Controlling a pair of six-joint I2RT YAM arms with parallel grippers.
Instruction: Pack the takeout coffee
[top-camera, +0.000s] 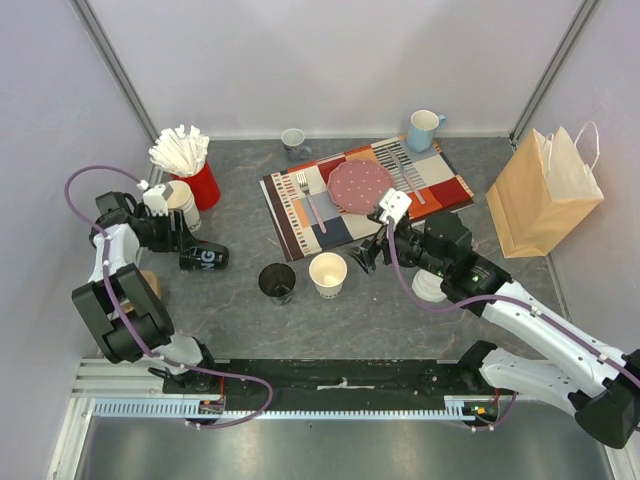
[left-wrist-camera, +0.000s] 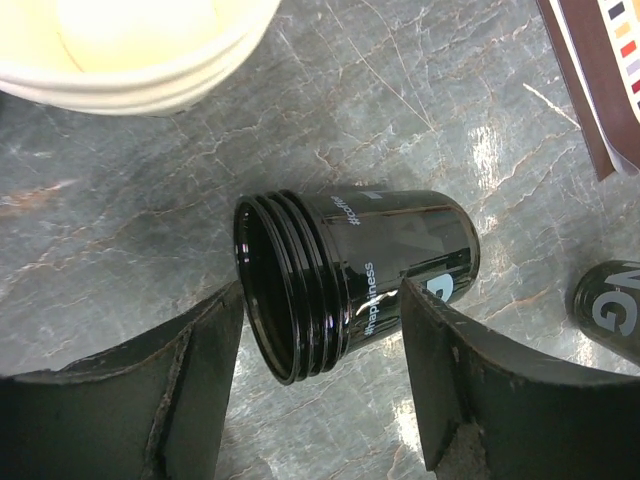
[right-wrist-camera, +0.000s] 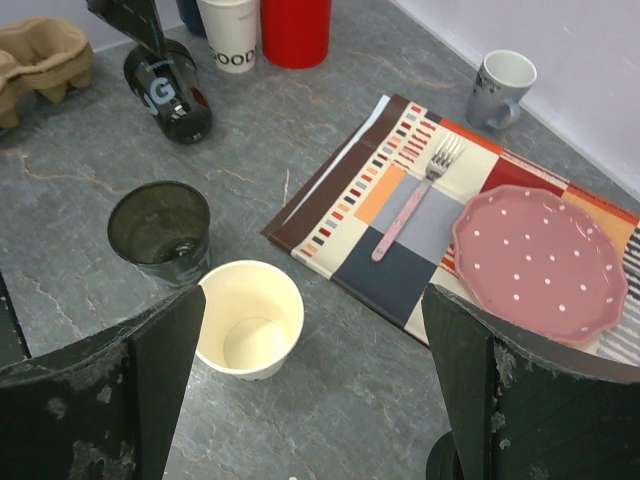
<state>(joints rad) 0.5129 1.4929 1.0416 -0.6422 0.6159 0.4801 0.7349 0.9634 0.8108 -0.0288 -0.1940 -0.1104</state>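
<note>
Two takeout cups stand upright without lids mid-table: a cream paper cup (top-camera: 328, 273) (right-wrist-camera: 250, 318) and a black cup (top-camera: 277, 282) (right-wrist-camera: 160, 230). My right gripper (top-camera: 368, 256) (right-wrist-camera: 312, 300) hangs open just right of the cream cup, holding nothing. A white lid (top-camera: 430, 288) lies under the right arm. At the left, my left gripper (top-camera: 178, 240) (left-wrist-camera: 320, 300) is open. Its fingers flank a stack of nested black cups (left-wrist-camera: 350, 270) lying on its side. The upright black cup (top-camera: 207, 258) (left-wrist-camera: 610, 310) stands just beyond.
A stack of white cups (top-camera: 181, 200) and a red cup of straws (top-camera: 197, 180) stand at back left. A cardboard carrier (right-wrist-camera: 40, 55) sits near the left arm. A placemat (top-camera: 300, 215) bears a pink plate (top-camera: 360, 185). A brown paper bag (top-camera: 545, 190) stands right.
</note>
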